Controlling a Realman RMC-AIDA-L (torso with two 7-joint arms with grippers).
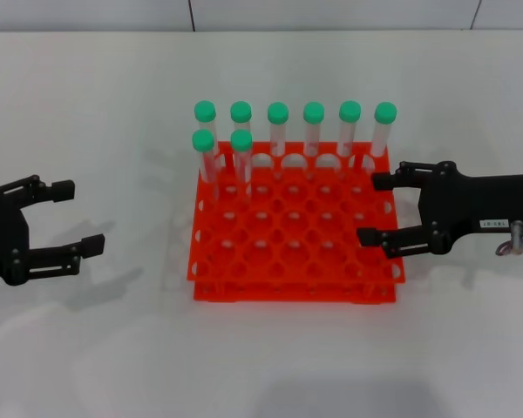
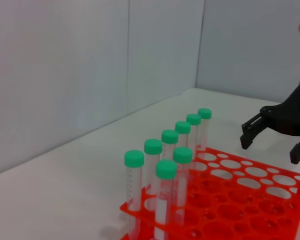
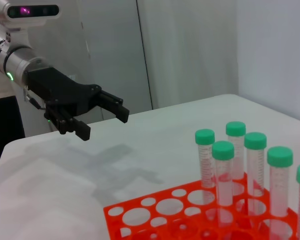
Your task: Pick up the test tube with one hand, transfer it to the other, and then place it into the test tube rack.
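The orange-red test tube rack (image 1: 288,252) stands mid-table. Several green-capped test tubes (image 1: 277,131) stand upright in it: a full back row and two in the second row at the left. They look alike, so I cannot tell which is the task's own. My left gripper (image 1: 80,218) hovers open and empty well to the left of the rack. My right gripper (image 1: 373,209), with a white label, is open and empty at the rack's right edge. The left wrist view shows the rack (image 2: 240,200), tubes (image 2: 166,170) and right gripper (image 2: 270,147). The right wrist view shows the rack (image 3: 155,215), tubes (image 3: 223,165) and left gripper (image 3: 104,125).
The white table (image 1: 261,366) stretches around the rack on every side. A pale wall (image 2: 65,75) rises behind the table's far edge. A thin cable loop (image 1: 508,240) hangs at my right wrist.
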